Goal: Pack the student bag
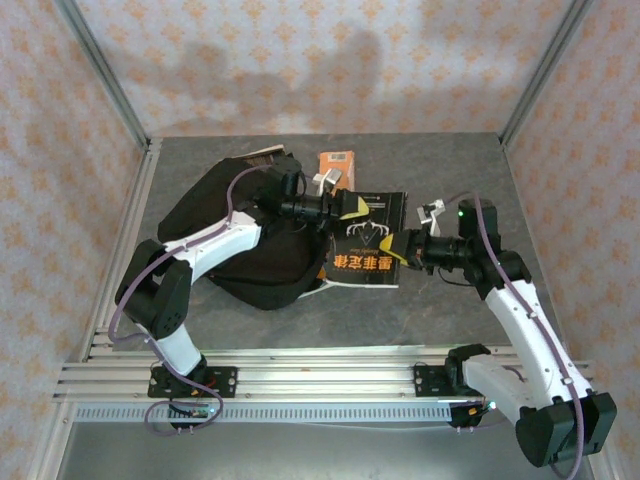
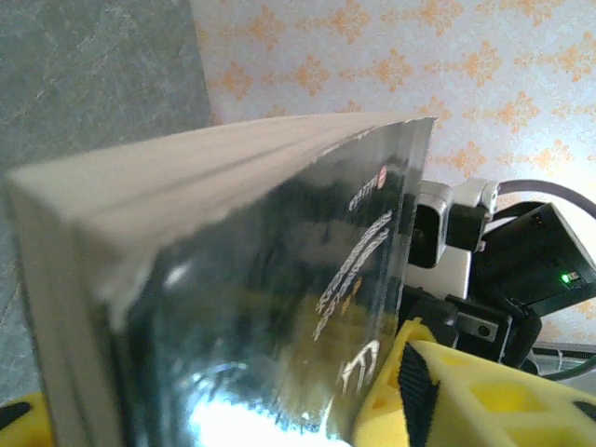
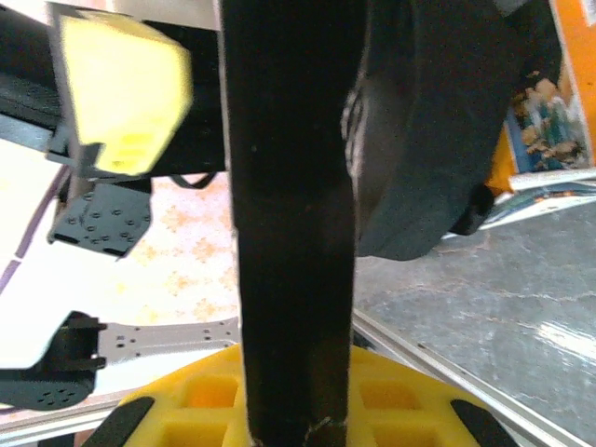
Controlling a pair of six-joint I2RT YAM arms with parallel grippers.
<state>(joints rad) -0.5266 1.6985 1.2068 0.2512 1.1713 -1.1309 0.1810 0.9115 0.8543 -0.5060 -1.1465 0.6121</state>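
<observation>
One black bag (image 1: pixel 245 235) lies flat on the left half of the grey counter (image 1: pixel 450 160). It is soft and much bigger than the books.

There are at least three books to count. One black book (image 1: pixel 368 250) with light writing on its cover sits just to the right of the bag, and its left edge is over the bag's side. One orange book (image 1: pixel 337 163) lies behind them, near the bag's far edge. A brown corner (image 1: pixel 262 155) pokes out at the back of the bag; what it is cannot be told.

Two arms reach the black book. The right fingers (image 1: pixel 400 250) are closed on its near right corner and hold it. The left fingers (image 1: pixel 352 207) are on either side of its far left corner. They do not squeeze it yet.
</observation>
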